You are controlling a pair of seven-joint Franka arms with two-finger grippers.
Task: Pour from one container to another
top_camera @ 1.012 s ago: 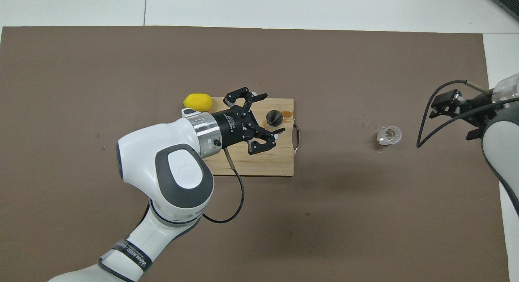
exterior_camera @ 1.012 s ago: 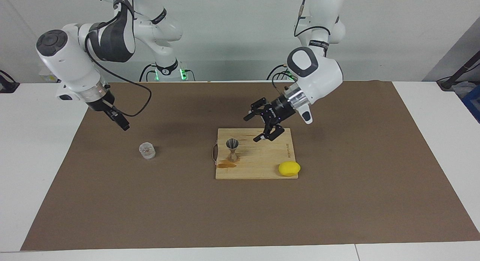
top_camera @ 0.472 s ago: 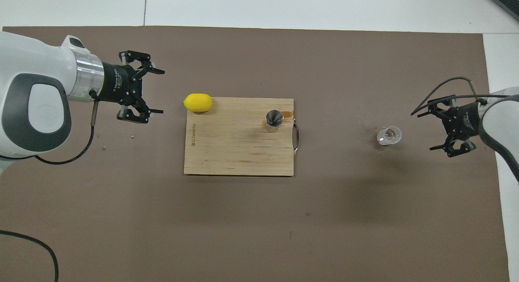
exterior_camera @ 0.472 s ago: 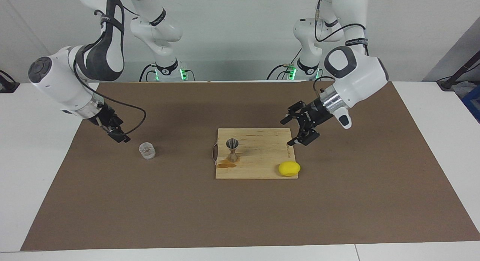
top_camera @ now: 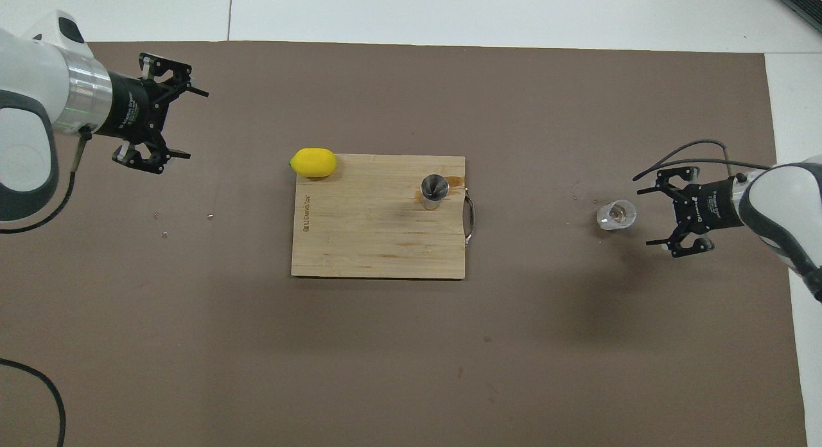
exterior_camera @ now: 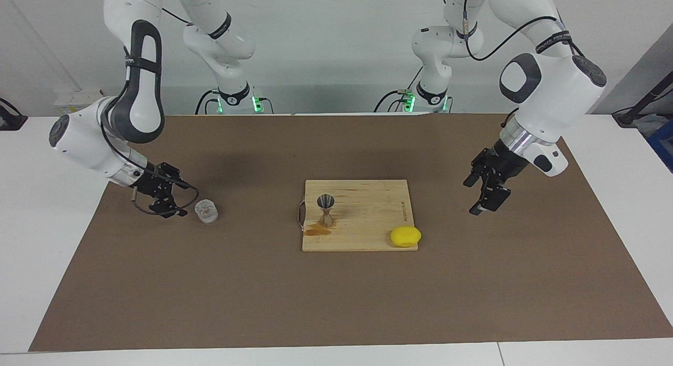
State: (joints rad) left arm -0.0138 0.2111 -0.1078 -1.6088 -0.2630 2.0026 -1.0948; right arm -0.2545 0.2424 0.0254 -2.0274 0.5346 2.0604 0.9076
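- Right gripper (top_camera: 654, 216) comes first, and it is ours to use: jaws spread wide and empty, low over the brown mat (top_camera: 411, 357) at the right arm's end of the table.
- Seen from overhead, we read the glass cup (top_camera: 616, 215) at nine o'clock from that gripper, just beside its fingertips but apart from them; in the facing view the gripper (exterior_camera: 179, 197) sits level with the cup (exterior_camera: 206, 211), its opening turned toward it.
- We take the cup to stand upright, mouth up, long axis vertical, so we judge a straight sideways advance should bracket its wall.
- Farther along the same nine o'clock line, well apart, the jigger (top_camera: 434, 191) stands upright on the wooden board (top_camera: 359, 241), open cone up, near the board's handle end; a brownish stain lies on the board just beside its foot.
- A lemon (top_camera: 313, 162) rests at the board's corner toward the left arm's end.
- Left gripper (top_camera: 173, 116) hangs released over the mat past the lemon, still moving away from the board; we judge the right arm much the nearer to the cup.
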